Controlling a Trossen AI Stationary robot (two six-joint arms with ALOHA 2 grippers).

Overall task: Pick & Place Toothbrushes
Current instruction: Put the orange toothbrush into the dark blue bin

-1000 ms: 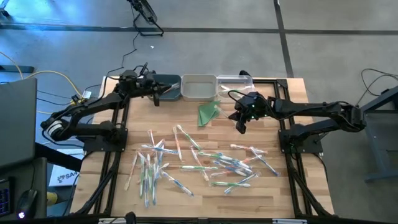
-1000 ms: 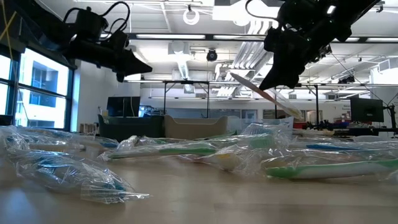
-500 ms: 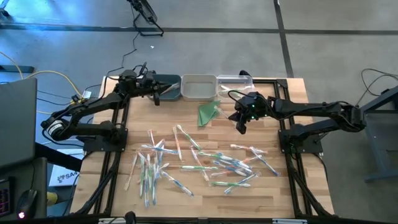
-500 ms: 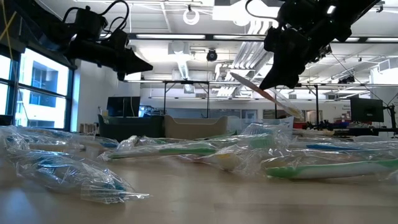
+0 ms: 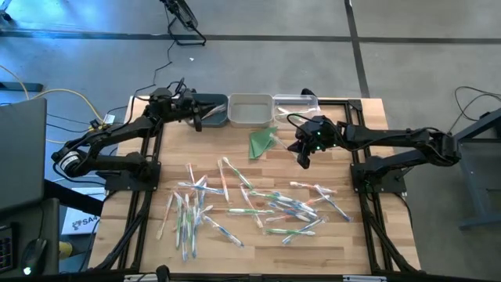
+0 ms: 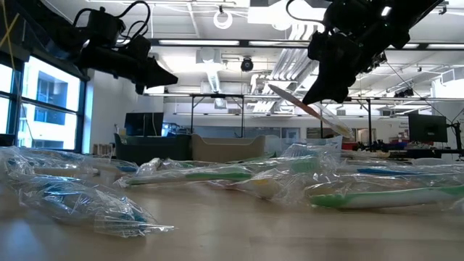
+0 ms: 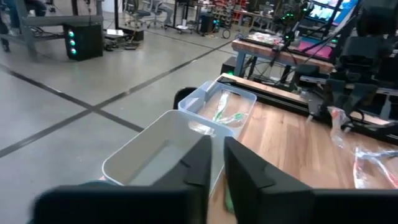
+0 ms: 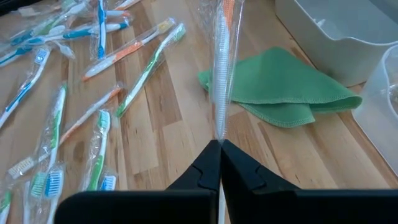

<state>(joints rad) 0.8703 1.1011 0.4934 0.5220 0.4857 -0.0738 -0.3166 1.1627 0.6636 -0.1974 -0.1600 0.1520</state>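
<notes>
Your wooden table [image 5: 235, 153] carried most of the job undone: dozens of wrapped toothbrushes [image 5: 250, 205] lay scattered across its near half, well apart from both sets of fingers, while only a couple showed inside the clear bin [image 7: 225, 107] at the far edge and the grey bin [image 7: 158, 152] beside it looked bare. You had the right gripper [image 8: 219, 144] raised over the far right of the boards, its fingers pressed together on one wrapped orange toothbrush [image 8: 221, 68], which stuck straight out ahead of the fingertips, above the folded green cloth [image 8: 283, 87]. Your left gripper [image 7: 213, 146] hung at the far left, the grey bin directly ahead of its fingers and the clear bin beyond; a narrow slit showed between them, and no brush could be seen there. By this picture, the carried brush was not yet binned.
</notes>
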